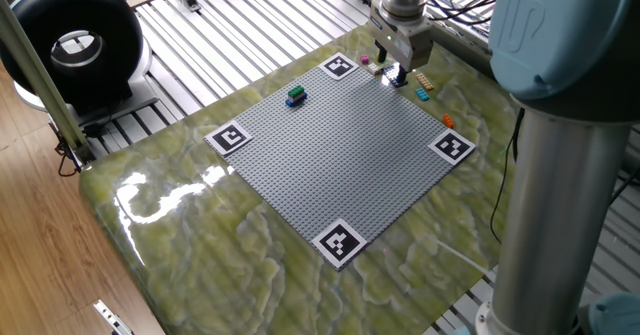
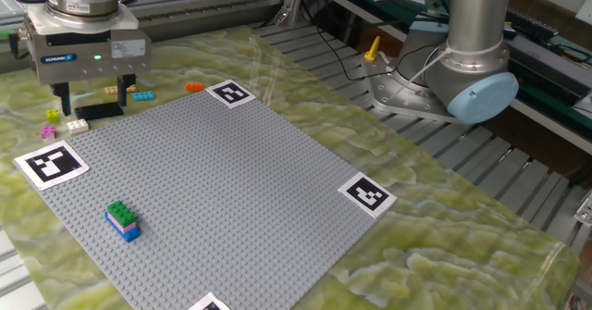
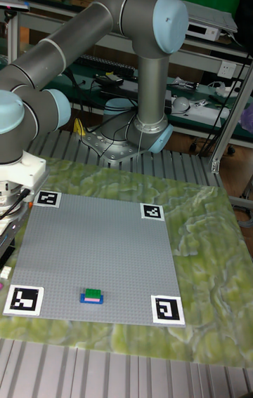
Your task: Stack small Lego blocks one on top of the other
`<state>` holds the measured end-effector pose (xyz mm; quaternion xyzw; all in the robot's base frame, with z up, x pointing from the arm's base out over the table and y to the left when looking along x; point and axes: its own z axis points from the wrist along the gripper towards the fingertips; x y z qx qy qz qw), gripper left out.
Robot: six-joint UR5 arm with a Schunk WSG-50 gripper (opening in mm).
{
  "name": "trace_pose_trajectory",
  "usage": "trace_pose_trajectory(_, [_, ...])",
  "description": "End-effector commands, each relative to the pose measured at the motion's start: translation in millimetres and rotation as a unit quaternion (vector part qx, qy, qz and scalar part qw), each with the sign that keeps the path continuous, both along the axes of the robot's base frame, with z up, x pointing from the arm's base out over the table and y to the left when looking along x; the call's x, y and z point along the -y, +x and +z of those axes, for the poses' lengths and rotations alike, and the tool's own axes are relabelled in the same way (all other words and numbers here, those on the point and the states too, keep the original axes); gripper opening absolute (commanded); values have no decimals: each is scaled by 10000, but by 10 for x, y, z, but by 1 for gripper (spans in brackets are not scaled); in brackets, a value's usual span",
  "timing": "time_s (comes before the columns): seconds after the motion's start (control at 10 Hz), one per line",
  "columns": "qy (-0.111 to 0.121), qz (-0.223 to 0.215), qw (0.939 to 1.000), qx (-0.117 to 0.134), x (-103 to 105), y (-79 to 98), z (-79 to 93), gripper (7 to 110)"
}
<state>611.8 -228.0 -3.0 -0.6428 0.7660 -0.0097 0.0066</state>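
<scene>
Pincer (image 2: 94,94) hangs over the far corner of the bench (image 2: 444,208), just off the edge of the grey baseplate (image 2: 213,190), fingers apart with nothing between them. Under and around it lie loose small bricks: a dark flat one (image 2: 100,110) right below the fingers, a white one (image 2: 78,124) and a pink one (image 2: 49,131) beside a corner marker tag (image 2: 54,163), a yellow-green one (image 2: 51,116) a bit further back, a cyan one (image 2: 143,95) and an orange one (image 2: 194,87) toward another tag (image 2: 230,93). None is touching the pincer as far as can be seen. Well apart, on the baseplate, stands a small stack (image 2: 122,220): green brick on top, blue at the bottom, a pinkish layer between. In the one fixed view the same stack (image 1: 295,96) sits near the baseplate's far-left edge, the pincer (image 1: 399,63) above the loose pile. In the tall fixed view the stack (image 3: 92,295) is near the front edge; the pincer is cut off at the left edge there.
</scene>
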Motion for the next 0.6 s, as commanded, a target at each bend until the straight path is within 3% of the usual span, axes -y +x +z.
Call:
trace_pose_trajectory(0.0, [42,79,10000,13,-7,1,-19,66])
trace_pose_trajectory(0.1, [79,125,9999,13,-30,-2,-17,66])
trace_pose_trajectory(0.2, [40,133,9999,36,-13,-12,5,88])
trace_pose_trajectory(0.5, [-42,65,9999,81,27,13,-9,88])
